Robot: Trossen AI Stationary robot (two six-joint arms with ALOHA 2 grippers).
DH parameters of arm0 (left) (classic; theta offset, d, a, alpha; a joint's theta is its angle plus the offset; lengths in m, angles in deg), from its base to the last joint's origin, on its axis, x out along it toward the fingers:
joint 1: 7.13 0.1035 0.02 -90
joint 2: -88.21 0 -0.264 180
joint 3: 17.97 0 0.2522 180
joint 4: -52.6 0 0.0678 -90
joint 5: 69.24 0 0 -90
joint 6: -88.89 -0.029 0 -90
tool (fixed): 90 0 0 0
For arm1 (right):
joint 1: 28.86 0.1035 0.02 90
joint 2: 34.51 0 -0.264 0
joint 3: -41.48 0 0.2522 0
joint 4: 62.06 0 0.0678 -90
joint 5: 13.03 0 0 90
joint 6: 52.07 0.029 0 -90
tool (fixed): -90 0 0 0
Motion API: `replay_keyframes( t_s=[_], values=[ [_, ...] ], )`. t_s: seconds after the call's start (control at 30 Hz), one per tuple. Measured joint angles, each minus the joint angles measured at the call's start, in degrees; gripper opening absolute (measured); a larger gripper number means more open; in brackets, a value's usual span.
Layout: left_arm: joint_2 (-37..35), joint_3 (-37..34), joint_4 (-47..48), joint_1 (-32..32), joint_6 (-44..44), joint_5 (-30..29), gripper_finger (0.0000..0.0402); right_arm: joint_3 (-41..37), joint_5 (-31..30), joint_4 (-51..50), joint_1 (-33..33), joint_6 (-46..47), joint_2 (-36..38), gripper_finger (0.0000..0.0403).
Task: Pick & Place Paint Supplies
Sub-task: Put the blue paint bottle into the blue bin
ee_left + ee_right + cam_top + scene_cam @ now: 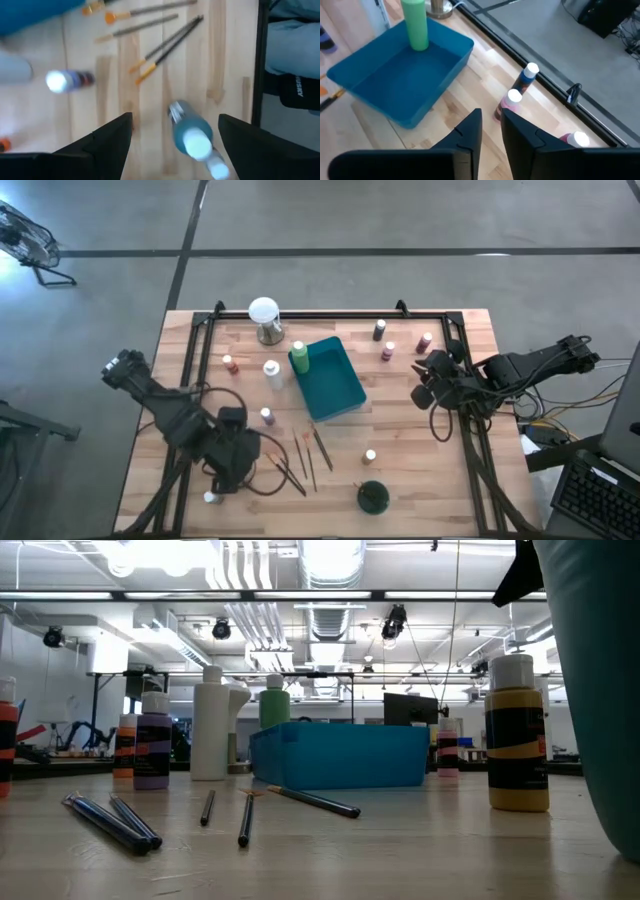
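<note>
From above, the wooden slatted table [420, 470] carries a teal rectangular plastic tray [335, 380] near its middle, with a tall green white-capped bottle [299, 356] standing in the tray's far left corner. A white globe on a metal base [265, 319] stands beyond it. Small white-capped bottles are scattered around, three of them right of the tray, and thin brushes [305, 455] lie in front of it. The left gripper [228, 477] hangs over the near left part of the table; the right gripper [430, 380] is just right of the tray.

At table height, dark-handled brushes [110, 822] lie before the tray [345, 753], and a yellow bottle with a dark label [517, 735] stands to the right.

The left wrist camera shows its fingers [107, 137] spread wide, empty, above a blue bottle [190, 132] lying on the wood.

The right wrist camera shows its fingers [470, 132] nearly together, holding nothing, near a pink bottle [507, 105] and a dark blue bottle [526, 77].
</note>
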Motion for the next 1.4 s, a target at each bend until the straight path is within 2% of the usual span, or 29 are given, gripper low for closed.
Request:
replay_keyframes(
  t_s=[0.13,0.4,0.53,0.7,1.07,1.23,1.4],
  values=[
    [0.0,0.0,0.0,-3.0,6.0,0.1,0.0296,0.0,-0.6,2.0,0.0,-0.3,0.0,0.009],
    [0.1,-3.0,-0.4,-6.7,12.6,0.1,0.0296,0.0,-0.9,2.2,0.0,-0.3,0.0,0.0118],
    [0.1,-5.7,-2.4,-7.2,13.3,0.3,0.0296,0.0,-1.0,2.3,-0.1,-0.3,0.0,0.013],
    [0.1,-9.4,-5.9,-7.3,13.8,3.5,0.0296,0.0,-1.0,2.9,-0.1,-0.3,0.0,0.0143],
    [0.1,-14.5,-8.3,-7.2,14.0,4.0,0.0296,0.0,-1.0,3.2,-0.1,-0.3,0.0,0.016],
    [0.1,-15.2,-9.1,-7.2,14.8,3.7,0.0296,0.0,-1.0,3.2,-0.1,-0.8,0.0,0.0162],
    [0.0,-15.2,-9.1,-7.2,14.8,3.7,0.0296,0.0,-1.0,3.2,-0.1,-1.4,0.0,0.0147]
  ],
)
